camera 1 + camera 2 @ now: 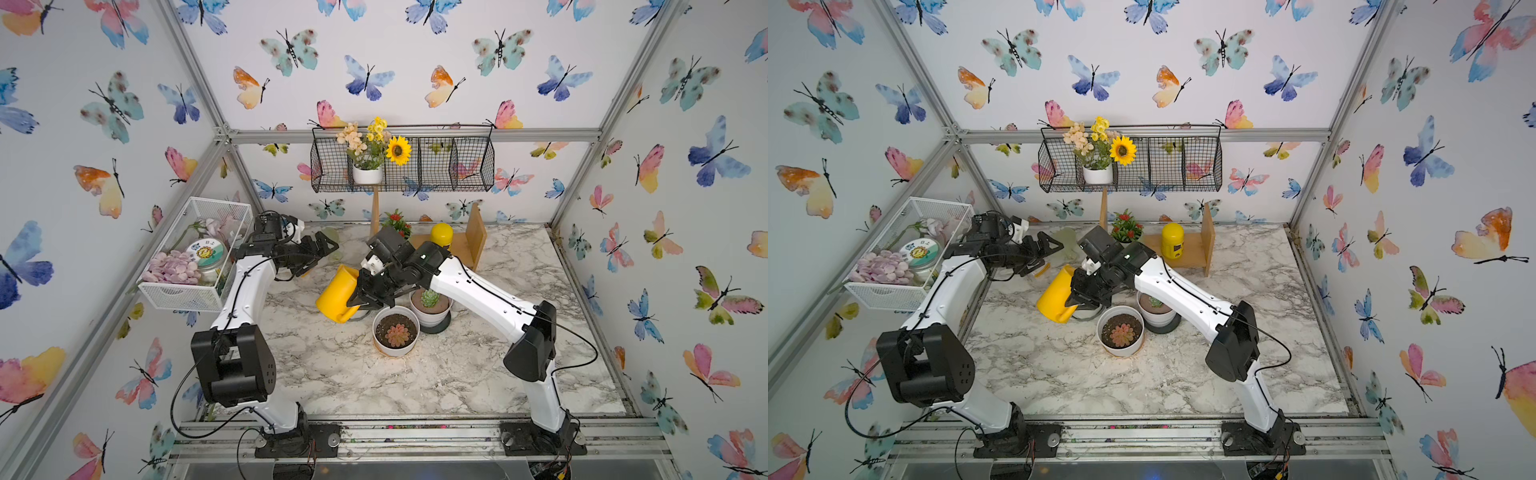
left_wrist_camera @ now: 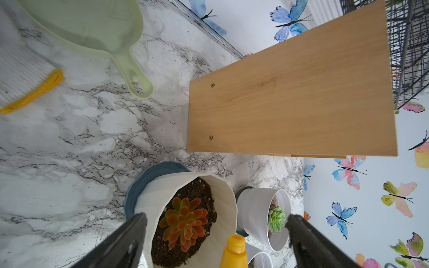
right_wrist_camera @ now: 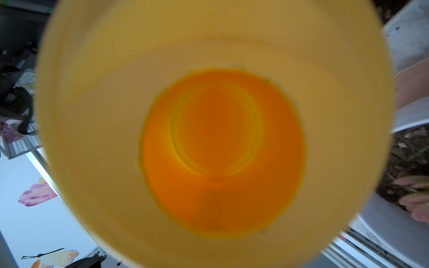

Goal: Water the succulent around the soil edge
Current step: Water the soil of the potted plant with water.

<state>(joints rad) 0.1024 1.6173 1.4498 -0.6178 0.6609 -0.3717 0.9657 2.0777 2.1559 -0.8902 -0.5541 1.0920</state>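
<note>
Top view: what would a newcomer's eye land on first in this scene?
The yellow watering can, tilted mid-table in the right gripper, stands out first. Next come the butterfly wallpaper on all three walls and the sunflower in the wire basket on the back wall.

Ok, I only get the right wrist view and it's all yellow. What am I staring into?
Observer: The inside of the yellow watering can; the right gripper holds it tipped.
Operator: Tipped over what?
Observer: In the left wrist view, what looks like its spout sits at the rim of the cream pot holding the succulent, by the soil edge.
Operator: And the other arm?
Observer: The left gripper hangs open, holding nothing.
</note>
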